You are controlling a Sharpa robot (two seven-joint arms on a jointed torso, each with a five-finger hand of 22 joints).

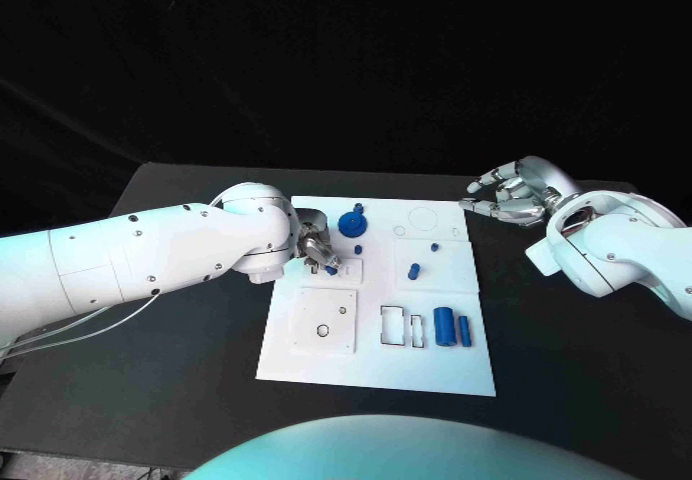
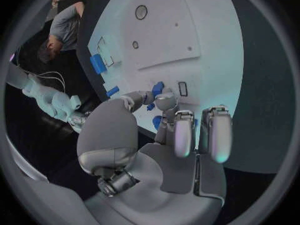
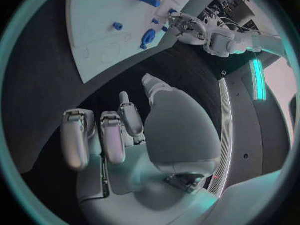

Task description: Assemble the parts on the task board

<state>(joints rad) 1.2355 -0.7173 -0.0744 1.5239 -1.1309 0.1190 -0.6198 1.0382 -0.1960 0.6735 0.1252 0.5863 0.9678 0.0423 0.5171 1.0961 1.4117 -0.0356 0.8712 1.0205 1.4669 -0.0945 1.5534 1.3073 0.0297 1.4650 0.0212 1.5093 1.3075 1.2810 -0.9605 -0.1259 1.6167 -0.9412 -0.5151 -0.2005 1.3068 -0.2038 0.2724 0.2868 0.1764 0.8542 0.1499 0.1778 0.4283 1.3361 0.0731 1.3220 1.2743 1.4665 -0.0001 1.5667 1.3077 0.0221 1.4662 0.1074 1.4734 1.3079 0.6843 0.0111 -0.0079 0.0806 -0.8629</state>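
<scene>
nearest the robot, the board (image 1: 378, 372) lies white on the black tabletop (image 1: 173, 400), and along its near right stand a thick blue cylinder (image 1: 444, 327) and a thinner one (image 1: 464, 331) beside two outlined slots. further in, a small blue peg (image 1: 414, 269) sits alone near the middle.

the left hand (image 1: 319, 250) is over the board's left-centre, fingers drawn together on a small blue part (image 2: 157, 89) — pinched at the fingertips, just above or touching the board beside a small dark-edged slot (image 2: 182, 88); contact cannot be told. my judgement: the step is seating this part. it would go best with the part kept square to the slot, lowered slowly, and released only once it sits level — the pinch is shallow, so a twist could tip it.

beyond it a blue knobbed piece (image 1: 356, 220) stands on the far left of the board. the right hand (image 1: 508, 196) hovers off the far right corner, fingers loosely curled, holding nothing.

no brand, label or writing is readable anywhere.
</scene>
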